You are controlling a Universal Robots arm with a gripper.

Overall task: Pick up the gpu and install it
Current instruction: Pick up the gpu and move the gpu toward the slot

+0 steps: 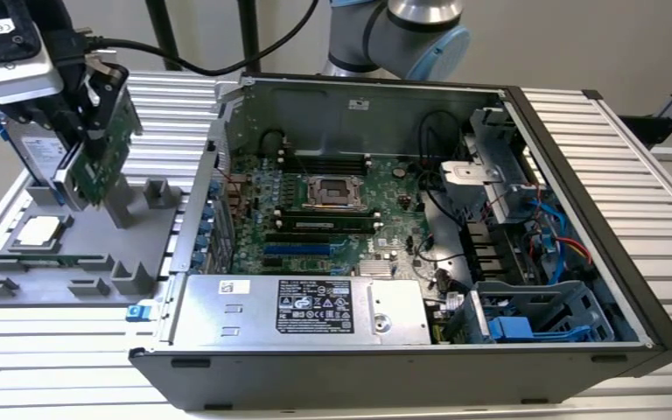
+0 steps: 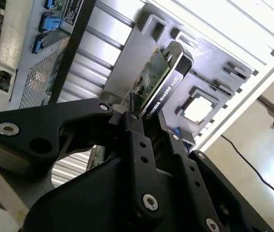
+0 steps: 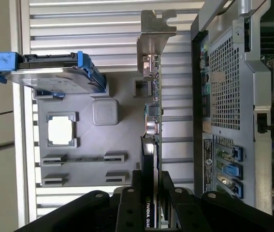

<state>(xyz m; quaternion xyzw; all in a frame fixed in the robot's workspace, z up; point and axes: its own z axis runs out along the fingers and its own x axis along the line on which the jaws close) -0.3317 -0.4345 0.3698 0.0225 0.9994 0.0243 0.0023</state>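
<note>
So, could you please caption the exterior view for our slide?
Gripper grips the gpu upright at the grey tray beside the open case.

The gpu [image 1: 94, 175] is over the tray [image 1: 85, 243] beside the case [image 1: 371, 367].

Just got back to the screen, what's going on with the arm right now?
The gripper is shut on the flat green gpu card with a black cooler shroud and silver bracket, holding it on edge over the grey parts holder at the exterior view's left, beside the silver hard drive with blue rails. Whether the card's lower edge has cleared the holder I cannot tell. It is not yet in the open black computer case.
</note>
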